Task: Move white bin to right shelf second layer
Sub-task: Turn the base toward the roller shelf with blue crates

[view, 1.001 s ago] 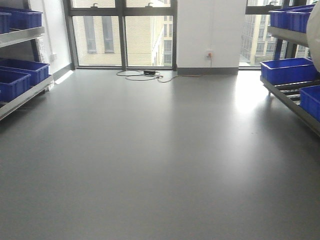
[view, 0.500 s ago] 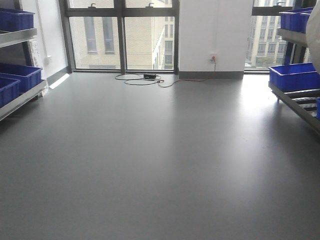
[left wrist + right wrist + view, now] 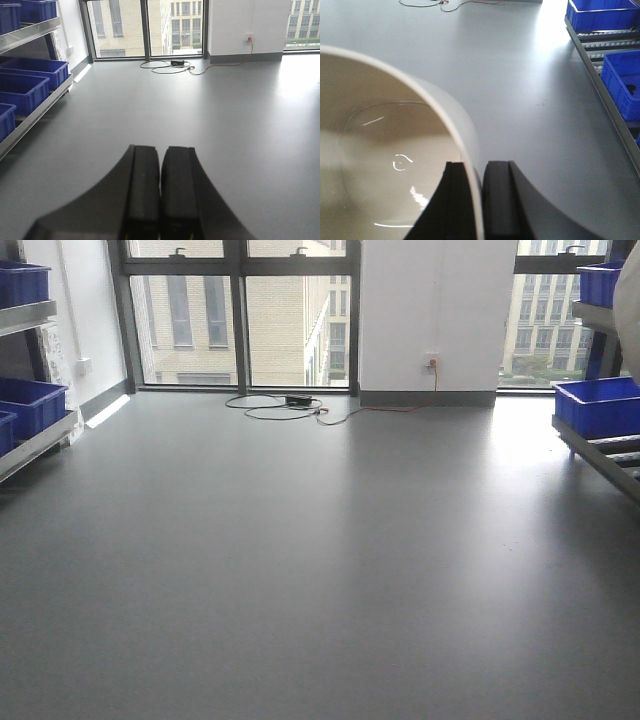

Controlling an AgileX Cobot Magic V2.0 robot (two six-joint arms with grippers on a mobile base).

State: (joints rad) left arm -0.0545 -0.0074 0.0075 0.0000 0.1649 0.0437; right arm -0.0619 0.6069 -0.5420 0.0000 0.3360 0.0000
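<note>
Two fingers of my right gripper (image 3: 481, 192) pinch the rim wall of the white bin (image 3: 375, 165), one inside, one outside, above the floor (image 3: 520, 100); my left gripper (image 3: 160, 190) is pressed together, empty.

Bright window (image 3: 240, 320) daylight, floor (image 3: 300, 540) glare
</note>
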